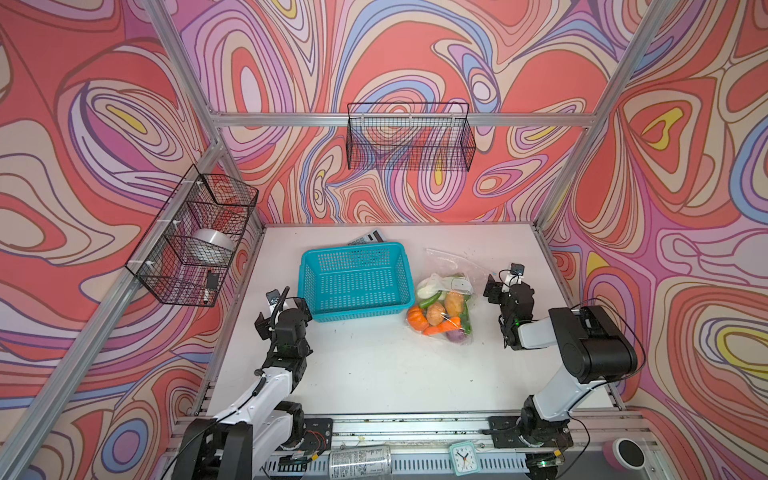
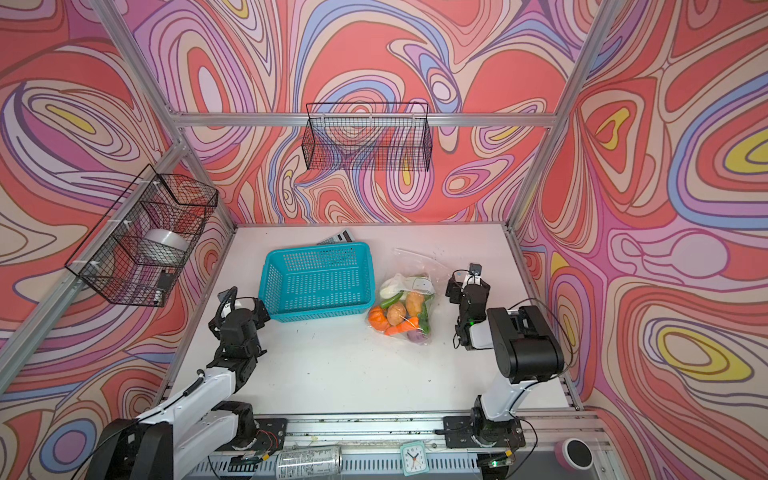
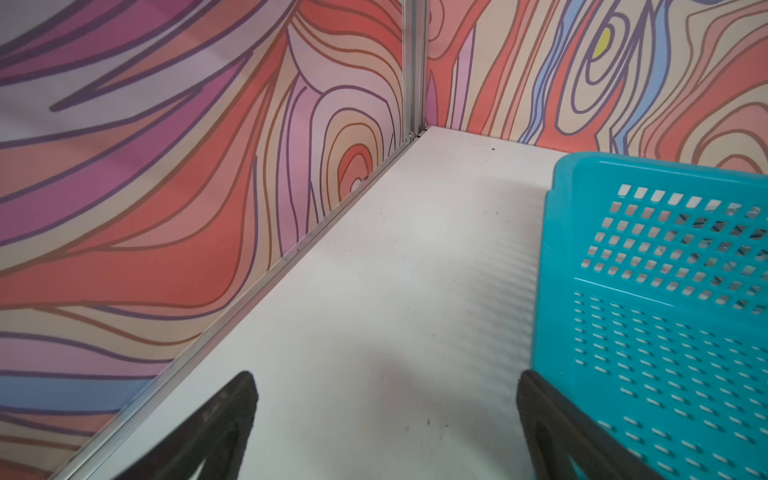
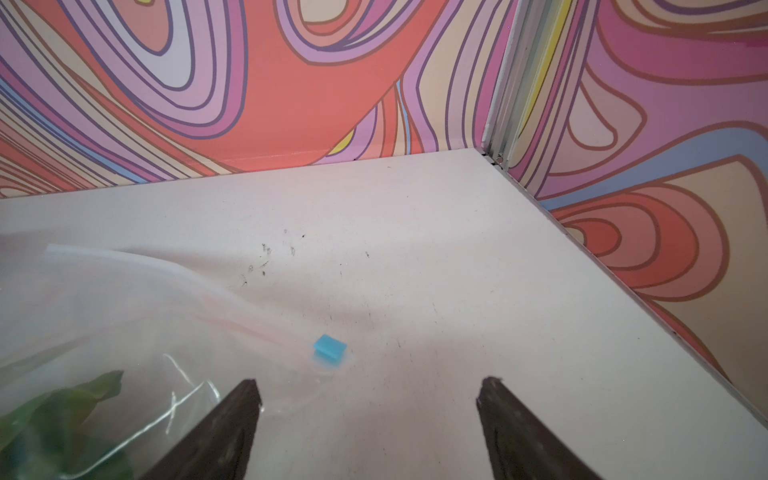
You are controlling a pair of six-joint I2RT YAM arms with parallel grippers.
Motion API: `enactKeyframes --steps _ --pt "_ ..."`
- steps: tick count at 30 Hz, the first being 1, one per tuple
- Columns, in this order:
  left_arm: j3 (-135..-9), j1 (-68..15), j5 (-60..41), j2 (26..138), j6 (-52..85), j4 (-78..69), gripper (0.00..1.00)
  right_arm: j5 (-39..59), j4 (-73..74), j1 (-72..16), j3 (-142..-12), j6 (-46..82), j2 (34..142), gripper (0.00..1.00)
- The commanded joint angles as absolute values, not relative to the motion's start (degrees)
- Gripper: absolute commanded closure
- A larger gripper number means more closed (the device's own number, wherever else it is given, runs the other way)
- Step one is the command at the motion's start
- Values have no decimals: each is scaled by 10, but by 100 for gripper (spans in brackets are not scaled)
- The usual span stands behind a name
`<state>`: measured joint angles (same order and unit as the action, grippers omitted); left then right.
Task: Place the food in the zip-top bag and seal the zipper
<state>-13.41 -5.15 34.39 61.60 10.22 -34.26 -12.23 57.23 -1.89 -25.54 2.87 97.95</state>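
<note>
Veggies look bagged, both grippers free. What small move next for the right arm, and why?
Probably ease the right gripper forward and down until its open fingers straddle the blue slider tab, lying just ahead at the end of the zipper. The food is in the bag, the teal basket empty; whether the zipper is already shut I cannot tell.

Clear zip-top bag (image 1: 445, 261) lying flat, toy vegetables (image 1: 435, 312) inside, blue slider (image 4: 329, 347) at end

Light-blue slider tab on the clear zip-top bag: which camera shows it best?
Right wrist view: the small light-blue slider tab lies sharp and unblocked at the clear plastic bag's edge, ahead of the open right tool. In a top view it is at most a tiny blue speck beside that tool. The left wrist view shows none of it.
</note>
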Motion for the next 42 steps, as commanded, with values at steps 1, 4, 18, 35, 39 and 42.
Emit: enactKeyframes --steps 1,4,18,35,39,42 --pt "-145 -36 359 674 72 -411 0 -130 568 -17 -260 29 983 15" --pt "-128 -24 307 716 82 -496 0 -130 568 -17 -261 28 983 15" --pt "-178 -11 14 885 0 -584 0 -130 568 -17 -261 27 983 2" --pt "-197 12 -25 881 16 -541 0 -131 569 -16 -261 26 983 2" --pt "-201 11 -19 880 20 -533 0 -132 568 -17 -261 26 983 2" --pt "-202 11 -5 880 24 -530 0 -132 568 -16 -261 26 983 2"
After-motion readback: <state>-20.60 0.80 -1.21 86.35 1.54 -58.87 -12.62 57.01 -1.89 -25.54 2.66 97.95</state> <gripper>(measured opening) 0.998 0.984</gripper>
